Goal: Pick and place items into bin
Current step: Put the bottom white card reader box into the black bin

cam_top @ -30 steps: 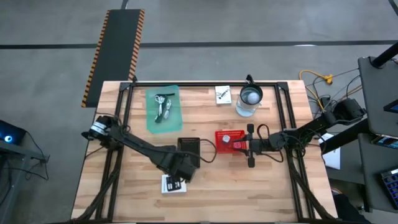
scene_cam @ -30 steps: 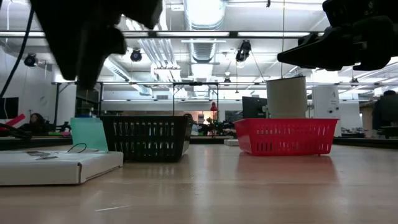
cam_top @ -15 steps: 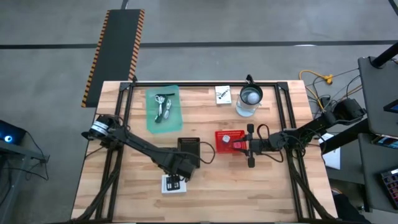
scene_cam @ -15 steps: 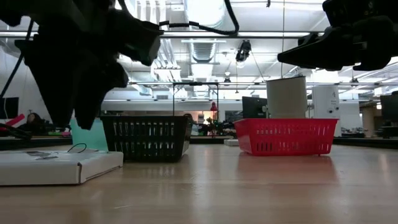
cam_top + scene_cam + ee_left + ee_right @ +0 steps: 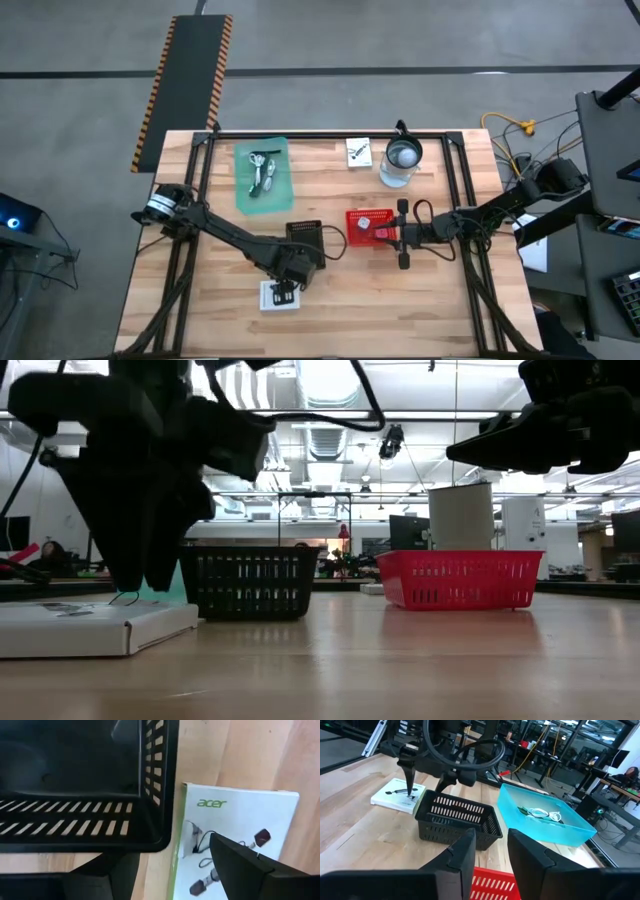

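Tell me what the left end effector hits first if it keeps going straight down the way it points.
Most likely the white Acer box: the left end effector hangs open, fingers pointing down over it, beside the black basket. How much gap remains is unclear.

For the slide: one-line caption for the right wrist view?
Left gripper open, fingertips down at the white acer box beside the black basket; blue tray holds cables.
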Robot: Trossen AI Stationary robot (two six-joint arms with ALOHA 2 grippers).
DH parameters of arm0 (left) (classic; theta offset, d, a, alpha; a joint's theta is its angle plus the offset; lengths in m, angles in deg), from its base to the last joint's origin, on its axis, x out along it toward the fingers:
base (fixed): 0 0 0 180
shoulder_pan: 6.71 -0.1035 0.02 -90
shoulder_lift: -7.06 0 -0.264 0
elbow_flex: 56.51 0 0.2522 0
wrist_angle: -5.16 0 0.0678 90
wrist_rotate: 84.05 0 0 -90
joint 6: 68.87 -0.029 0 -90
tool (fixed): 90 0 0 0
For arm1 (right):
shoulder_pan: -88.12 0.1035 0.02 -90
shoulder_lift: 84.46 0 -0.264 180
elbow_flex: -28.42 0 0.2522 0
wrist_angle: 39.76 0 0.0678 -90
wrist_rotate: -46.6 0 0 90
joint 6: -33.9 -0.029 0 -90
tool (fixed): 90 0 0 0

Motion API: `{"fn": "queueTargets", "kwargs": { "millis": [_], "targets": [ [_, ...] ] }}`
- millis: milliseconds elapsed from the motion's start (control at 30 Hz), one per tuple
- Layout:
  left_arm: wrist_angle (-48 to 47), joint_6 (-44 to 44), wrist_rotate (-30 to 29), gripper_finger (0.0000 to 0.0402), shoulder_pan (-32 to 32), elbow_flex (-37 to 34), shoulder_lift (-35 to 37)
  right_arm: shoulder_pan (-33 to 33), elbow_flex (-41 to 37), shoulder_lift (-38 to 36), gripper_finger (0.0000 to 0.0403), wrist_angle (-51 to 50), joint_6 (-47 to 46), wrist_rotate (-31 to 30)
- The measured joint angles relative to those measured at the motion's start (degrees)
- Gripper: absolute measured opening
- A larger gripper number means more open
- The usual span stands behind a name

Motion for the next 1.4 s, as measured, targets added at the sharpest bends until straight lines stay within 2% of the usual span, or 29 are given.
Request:
{"fn": "queueTargets", "kwargs": {
  "millis": [300, 500, 667, 867, 1033, 1400],
  "targets": [
    [1.48, 0.41, 0.5, 0.0221, -0.71, -3.16, 0.04, 0.0, 0.0, 0.0, 0.0102, -0.04, 0.0, 0.0],
    [4.45, 1.97, 4.37, 0.0221, -1.46, -4.84, 0.15, 0.0, 0.0, 0.0, 0.0096, -0.04, 0.0, 0.0],
    [8.39, 1.7, 4.88, 0.0221, -1.93, -6.37, 0.22, 0.0, 0.0, 0.0, 0.0099, -0.04, 0.0, 0.0],
    [8.83, 1.48, 4.26, 0.0217, -2.01, -6.41, 0.15, -0.02, 0.02, 0.0, 0.0102, -0.02, 0.0, 0.0],
    [9.12, 0.46, 4.62, 0.018, -2.05, -6.41, 0.09, 0.0, 0.02, 0.0, 0.0096, -0.04, 0.0, -0.02],
    [9.15, 0.25, 8.62, 0.0054, -2.98, -6.43, 0.02, -0.02, 0.02, 0.0, 0.0089, -0.04, 0.0, 0.0]
  ]
}}
